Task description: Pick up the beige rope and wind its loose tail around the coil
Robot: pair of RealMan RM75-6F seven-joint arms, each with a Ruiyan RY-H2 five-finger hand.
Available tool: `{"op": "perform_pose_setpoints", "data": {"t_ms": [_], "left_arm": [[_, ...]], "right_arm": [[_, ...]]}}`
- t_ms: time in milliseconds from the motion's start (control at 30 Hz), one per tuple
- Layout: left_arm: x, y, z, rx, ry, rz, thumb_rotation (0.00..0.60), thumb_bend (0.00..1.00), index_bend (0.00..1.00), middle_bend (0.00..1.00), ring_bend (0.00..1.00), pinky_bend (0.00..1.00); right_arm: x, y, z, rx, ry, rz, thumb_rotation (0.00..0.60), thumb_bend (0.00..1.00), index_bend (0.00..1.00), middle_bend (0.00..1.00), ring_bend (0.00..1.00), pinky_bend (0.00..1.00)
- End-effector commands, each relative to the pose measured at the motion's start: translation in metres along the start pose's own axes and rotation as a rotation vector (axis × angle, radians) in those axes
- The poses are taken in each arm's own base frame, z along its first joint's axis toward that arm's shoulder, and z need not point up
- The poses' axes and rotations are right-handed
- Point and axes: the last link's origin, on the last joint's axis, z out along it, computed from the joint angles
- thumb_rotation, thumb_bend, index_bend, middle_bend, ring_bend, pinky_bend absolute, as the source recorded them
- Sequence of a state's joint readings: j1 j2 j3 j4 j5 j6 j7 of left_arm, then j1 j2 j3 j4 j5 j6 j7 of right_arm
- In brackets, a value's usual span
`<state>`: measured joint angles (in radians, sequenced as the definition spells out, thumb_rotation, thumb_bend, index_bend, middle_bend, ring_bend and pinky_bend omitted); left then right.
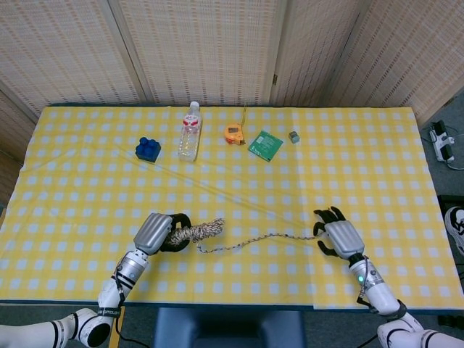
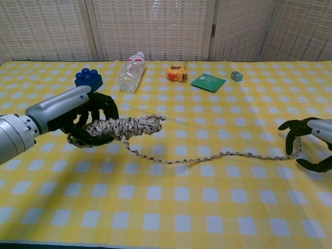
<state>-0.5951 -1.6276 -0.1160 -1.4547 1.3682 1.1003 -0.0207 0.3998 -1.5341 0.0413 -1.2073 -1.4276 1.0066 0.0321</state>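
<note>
The left hand [image 2: 85, 118] is wrapping its dark fingers [image 2: 106, 106] around the coil [image 2: 122, 127] of the beige rope [image 1: 199, 231], gripping it and lifting it just off the yellow checked tablecloth [image 2: 171, 207]. The loose tail [image 2: 218, 155] is hanging from the coil and trailing rightward across the cloth. At its far end the right hand [image 2: 311, 142] is sitting with fingers spread apart either side of the tip, grasping nothing. Farther back, a blue block [image 1: 148, 148], a bottle [image 1: 190, 133], a tape measure [image 1: 233, 133], a green card [image 1: 265, 145] and a small cube [image 1: 294, 136] are lying in a row.
</note>
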Motion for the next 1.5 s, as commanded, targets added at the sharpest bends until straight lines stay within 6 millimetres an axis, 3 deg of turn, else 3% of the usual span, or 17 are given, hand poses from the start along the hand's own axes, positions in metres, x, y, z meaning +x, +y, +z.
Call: {"op": "perform_pose_setpoints", "data": {"t_ms": [33, 400, 833, 1167, 1367, 1500], "left_arm": [[0.0, -0.001, 0.0, 0.003, 0.001, -0.003, 0.6, 0.6, 0.76, 0.74, 0.7, 0.8], [0.001, -0.003, 0.001, 0.004, -0.001, 0.002, 0.6, 0.6, 0.76, 0.73, 0.7, 0.8], [0.002, -0.007, -0.001, 0.014, 0.0, -0.001, 0.6, 0.6, 0.76, 0.73, 0.7, 0.8], [0.007, -0.008, 0.0, 0.014, 0.013, -0.019, 0.6, 0.6, 0.76, 0.74, 0.7, 0.8], [0.017, -0.002, 0.0, 0.006, 0.025, -0.111, 0.6, 0.6, 0.76, 0.74, 0.7, 0.8], [0.028, 0.009, 0.002, -0.031, 0.02, -0.203, 0.6, 0.6, 0.75, 0.74, 0.71, 0.8]], "right_arm": [[0.0, -0.001, 0.002, 0.001, 0.005, 0.002, 0.6, 0.45, 0.49, 0.16, 0.12, 0.02], [-0.003, -0.001, 0.009, -0.008, -0.002, -0.006, 0.6, 0.45, 0.56, 0.21, 0.14, 0.02], [-0.008, -0.003, 0.013, -0.009, -0.012, -0.012, 0.6, 0.45, 0.56, 0.21, 0.15, 0.02], [-0.007, -0.004, 0.017, -0.014, 0.008, -0.013, 0.6, 0.45, 0.64, 0.26, 0.19, 0.04], [-0.002, -0.004, 0.017, -0.02, 0.043, 0.01, 0.6, 0.47, 0.66, 0.28, 0.21, 0.04], [0.011, -0.011, 0.018, -0.002, 0.088, 0.09, 0.6, 0.48, 0.66, 0.3, 0.23, 0.05]]}}
